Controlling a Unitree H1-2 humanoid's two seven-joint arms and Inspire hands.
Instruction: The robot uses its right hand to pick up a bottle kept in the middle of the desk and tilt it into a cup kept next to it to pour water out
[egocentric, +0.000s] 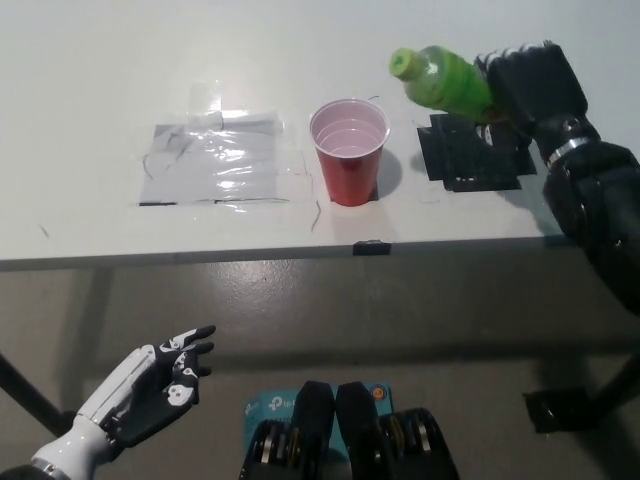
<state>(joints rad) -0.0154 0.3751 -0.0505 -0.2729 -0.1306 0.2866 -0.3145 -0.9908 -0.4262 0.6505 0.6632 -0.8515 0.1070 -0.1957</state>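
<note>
Green plastic bottle (440, 82): tilting toward red plastic cup (349, 151), black right hand (527, 88) clamping it; white left hand (150, 388) resting open, low.

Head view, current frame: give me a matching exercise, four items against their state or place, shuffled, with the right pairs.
Items:
1. bottle
2. cup
3. left hand
4. black patch

States:
A. open, low beside the body, below the desk edge
B. flat on the desk, under the raised right hand
C. green, held tilted with its cap toward the cup
D. red, upright on the desk

Pairs: 1-C, 2-D, 3-A, 4-B
</note>
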